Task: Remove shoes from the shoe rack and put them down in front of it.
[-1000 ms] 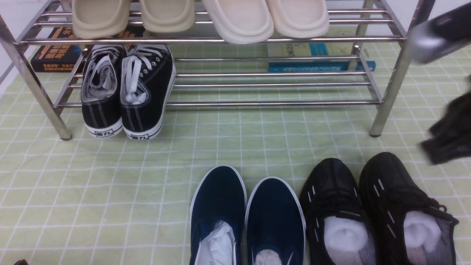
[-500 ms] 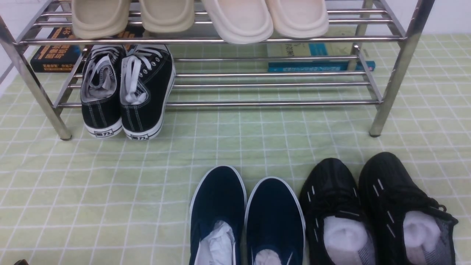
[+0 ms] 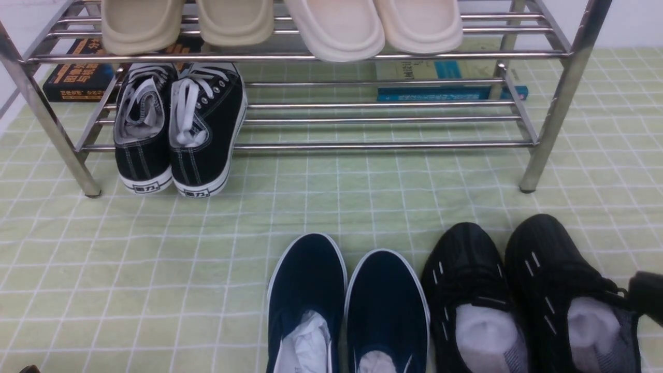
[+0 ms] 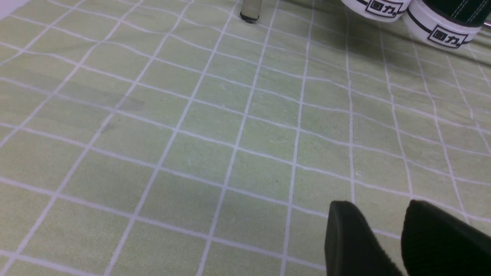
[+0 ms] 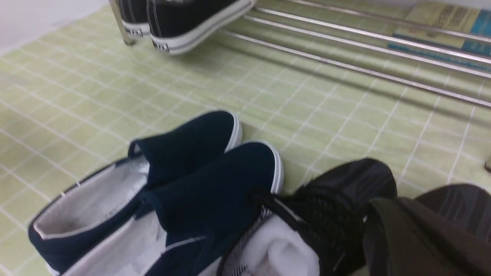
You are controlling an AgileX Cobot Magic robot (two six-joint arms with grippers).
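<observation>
Two pairs of shoes stand on the green checked cloth in front of the shoe rack [image 3: 362,145]: a navy canvas pair [image 3: 308,274] with white soles and a black knit pair [image 3: 549,259] with white dashes, all paper-stuffed. In the right wrist view the navy pair [image 5: 199,153] lies beside the black knit pair [image 5: 337,199]. My right gripper [image 5: 383,209] hangs just over the black knit shoes, shut and empty; it shows at the front view's right edge [image 3: 647,300]. My left gripper [image 4: 378,203] is open over bare cloth, left of the shoes.
Black canvas sneakers with white laces [image 3: 176,129] sit on the rack's lower shelf at the left. Beige slippers [image 3: 186,23] and cream slippers [image 3: 373,26] fill the upper shelf. Books [image 3: 77,72] [image 3: 445,77] lie behind the rack. A rack leg [image 4: 251,9] stands ahead of the left gripper.
The right arm, high at the right edge a second ago, left the front view, and its gripper now shows low beside the rightmost black knit shoe. The shoes have not moved.
</observation>
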